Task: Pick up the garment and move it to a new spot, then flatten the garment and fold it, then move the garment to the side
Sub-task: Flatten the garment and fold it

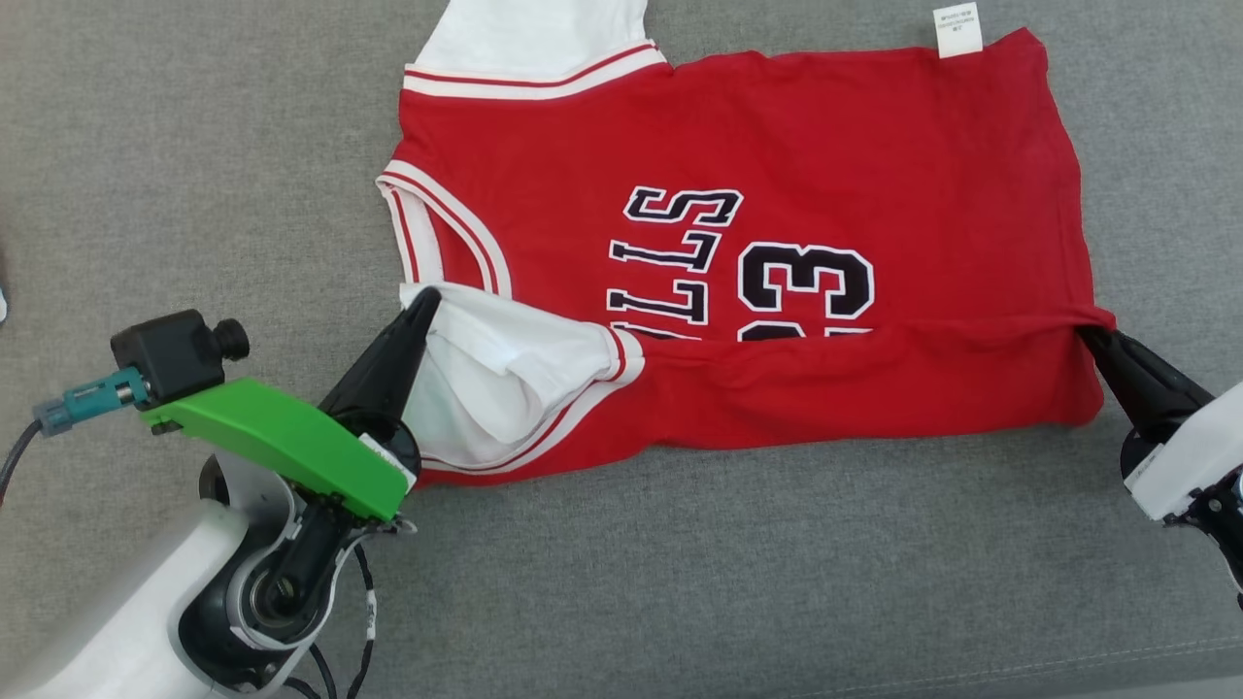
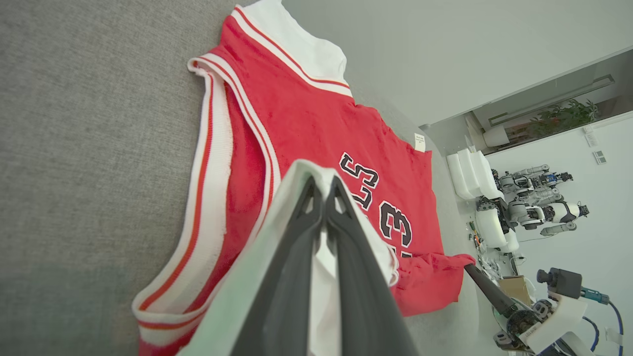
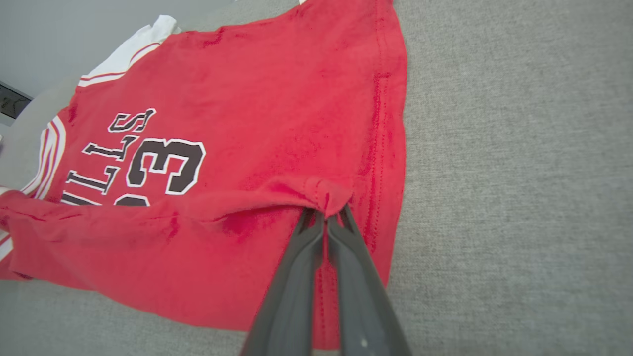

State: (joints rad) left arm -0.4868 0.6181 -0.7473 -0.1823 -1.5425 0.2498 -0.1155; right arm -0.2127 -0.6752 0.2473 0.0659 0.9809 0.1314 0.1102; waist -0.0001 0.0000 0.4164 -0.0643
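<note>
Holds cloth in both pairs of fingers, each pair pressed together with no gap to see at the tips. With the left gripper, grips the white sleeve at the neck end of the jersey; in the left wrist view, white cloth wrapped around the closed tips. With the right gripper, pinches a small bunch of red cloth at the corner of the hem nearest to the robot.

Finds the jersey spread on the grey surface, neck to the left, hem to the right, label at the far hem corner. Sees the near long edge raised and turned over toward the far side, with a red band covering the lower part of the black print. Sees also a tight ridge of cloth between the two grippers, a sign of tension.

Judges the flattening as done and the folding as the step in hand: the first lengthwise fold, roughly halfway across. Moving to the side not yet done.

For the next move, needs both grippers to open near where they are, leaving the near edge turned over as a narrow band. Should watch the sleeve: loose and bulky, likely to bunch under the fold. Should keep the pull gentle too, given the risk of dragging the lower layer.
</note>
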